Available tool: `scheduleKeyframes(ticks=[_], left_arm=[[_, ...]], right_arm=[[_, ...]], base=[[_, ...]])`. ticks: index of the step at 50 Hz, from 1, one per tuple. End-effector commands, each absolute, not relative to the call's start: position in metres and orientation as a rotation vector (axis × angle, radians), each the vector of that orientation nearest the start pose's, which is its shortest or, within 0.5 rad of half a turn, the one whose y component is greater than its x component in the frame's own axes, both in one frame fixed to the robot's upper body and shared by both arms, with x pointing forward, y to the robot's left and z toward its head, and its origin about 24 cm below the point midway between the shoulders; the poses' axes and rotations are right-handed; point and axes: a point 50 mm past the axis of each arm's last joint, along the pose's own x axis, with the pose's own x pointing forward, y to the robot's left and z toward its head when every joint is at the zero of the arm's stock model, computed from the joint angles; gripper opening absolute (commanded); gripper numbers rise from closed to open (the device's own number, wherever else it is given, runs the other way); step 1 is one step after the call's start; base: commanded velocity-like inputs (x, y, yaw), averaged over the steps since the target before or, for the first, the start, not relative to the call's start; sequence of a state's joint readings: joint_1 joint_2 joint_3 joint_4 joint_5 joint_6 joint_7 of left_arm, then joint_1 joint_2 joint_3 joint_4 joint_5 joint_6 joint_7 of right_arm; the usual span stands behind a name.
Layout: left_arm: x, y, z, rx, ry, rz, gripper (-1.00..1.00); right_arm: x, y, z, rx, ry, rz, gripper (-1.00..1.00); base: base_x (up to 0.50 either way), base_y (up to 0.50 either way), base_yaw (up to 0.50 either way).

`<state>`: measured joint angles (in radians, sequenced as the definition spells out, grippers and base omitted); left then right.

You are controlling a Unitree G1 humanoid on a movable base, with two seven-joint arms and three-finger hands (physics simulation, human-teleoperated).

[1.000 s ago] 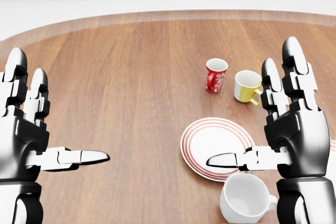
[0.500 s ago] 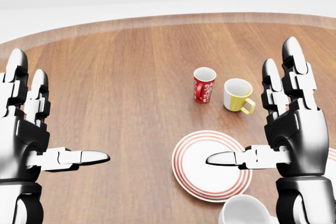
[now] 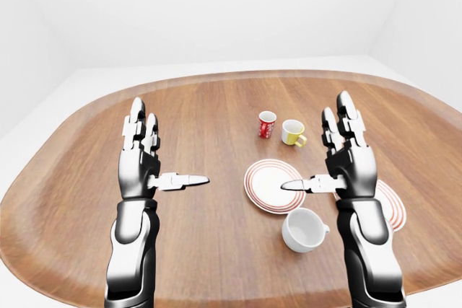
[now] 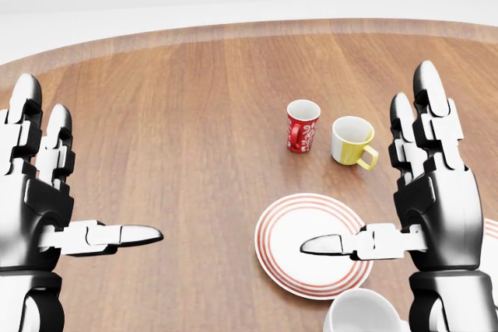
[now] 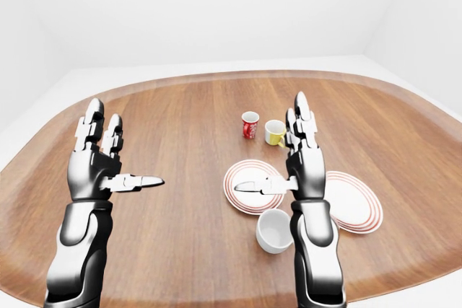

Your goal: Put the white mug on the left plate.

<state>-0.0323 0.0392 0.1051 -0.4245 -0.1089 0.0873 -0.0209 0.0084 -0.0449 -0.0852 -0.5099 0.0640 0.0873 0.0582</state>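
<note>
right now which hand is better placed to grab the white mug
The right hand. It hangs open almost directly above the white mug, by the left plate. The left hand, also open, is far across the table with nothing near it.

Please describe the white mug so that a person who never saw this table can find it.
On the wooden table, find the left striped plate. The white mug stands below it in the left-eye view, beside the right hand's forearm. Unlike the red cup and yellow mug, it is plain white.
</note>
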Motion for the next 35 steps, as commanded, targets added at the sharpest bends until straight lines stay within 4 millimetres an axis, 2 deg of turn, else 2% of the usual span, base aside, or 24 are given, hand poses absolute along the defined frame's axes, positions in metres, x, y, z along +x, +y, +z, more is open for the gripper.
scheduleKeyframes(ticks=[1, 4, 9, 12, 23, 35], left_arm=[[0.241, 0.172, 0.139, -0.045, -0.373, 0.037, 1.00], [0.242, 0.172, 0.138, -0.045, -0.370, 0.035, 1.00], [0.241, 0.172, 0.140, -0.043, -0.376, 0.036, 1.00], [0.241, 0.173, 0.140, -0.042, -0.379, 0.040, 1.00], [0.240, 0.173, 0.142, -0.042, -0.386, 0.040, 1.00], [0.241, 0.174, 0.144, -0.045, -0.397, 0.042, 1.00]], right_arm=[[0.211, -0.162, 0.133, -0.130, -0.339, 0.064, 1.00], [0.201, -0.158, 0.121, -0.131, -0.281, 0.084, 1.00], [0.198, -0.154, 0.109, -0.167, -0.217, 0.096, 1.00], [0.201, -0.155, 0.107, -0.251, -0.209, 0.059, 1.00], [0.197, -0.153, 0.100, -0.300, -0.169, 0.101, 1.00], [0.200, -0.160, 0.109, -0.392, -0.194, 0.088, 1.00]], base=[[0.00, 0.00, 0.00], [0.00, 0.00, 0.00], [0.00, 0.00, 0.00], [0.00, 0.00, 0.00], [0.00, 0.00, 0.00], [0.00, 0.00, 0.00]])
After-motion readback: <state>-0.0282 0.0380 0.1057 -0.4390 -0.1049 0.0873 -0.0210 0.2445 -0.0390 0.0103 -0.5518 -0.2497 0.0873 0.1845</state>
